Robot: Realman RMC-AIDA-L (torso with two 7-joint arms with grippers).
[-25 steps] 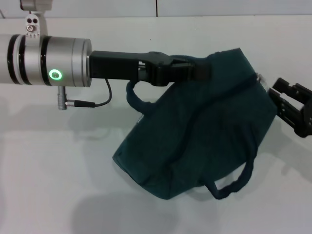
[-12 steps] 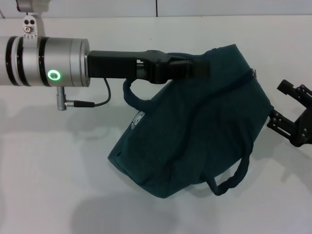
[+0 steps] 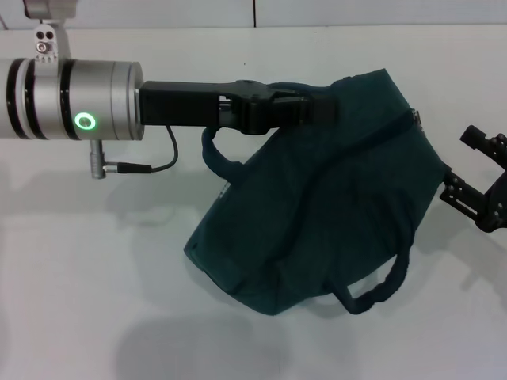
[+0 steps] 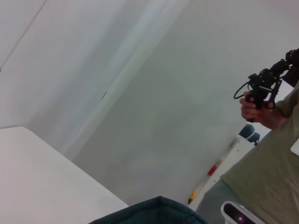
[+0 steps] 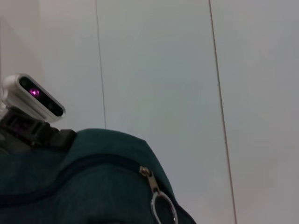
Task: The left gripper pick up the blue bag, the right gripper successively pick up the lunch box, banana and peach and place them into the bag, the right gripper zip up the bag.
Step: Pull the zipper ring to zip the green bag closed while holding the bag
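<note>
The blue bag (image 3: 333, 214) hangs tilted above the white table, its zip line closed along the upper side. My left gripper (image 3: 323, 111) is shut on the bag's top edge and reaches in from the left. One handle (image 3: 215, 150) loops under the left arm and the other handle (image 3: 380, 289) dangles at the bottom. The ring zip pull (image 5: 162, 206) sits at the zip's end, near the bag (image 5: 84, 182) corner that faces my right gripper (image 3: 456, 165). That gripper is open, its lower finger at the bag's right corner, holding nothing. Lunch box, banana and peach are out of view.
The white table (image 3: 95, 301) lies under the bag. A thin black cable (image 3: 150, 165) hangs under the left arm's silver wrist (image 3: 79, 99). In the left wrist view a person (image 4: 266, 154) holding a black handheld controller (image 4: 261, 86) stands beyond the table.
My right gripper has opened near the bag's zip end. The bag swayed slightly while the left gripper kept its hold.
</note>
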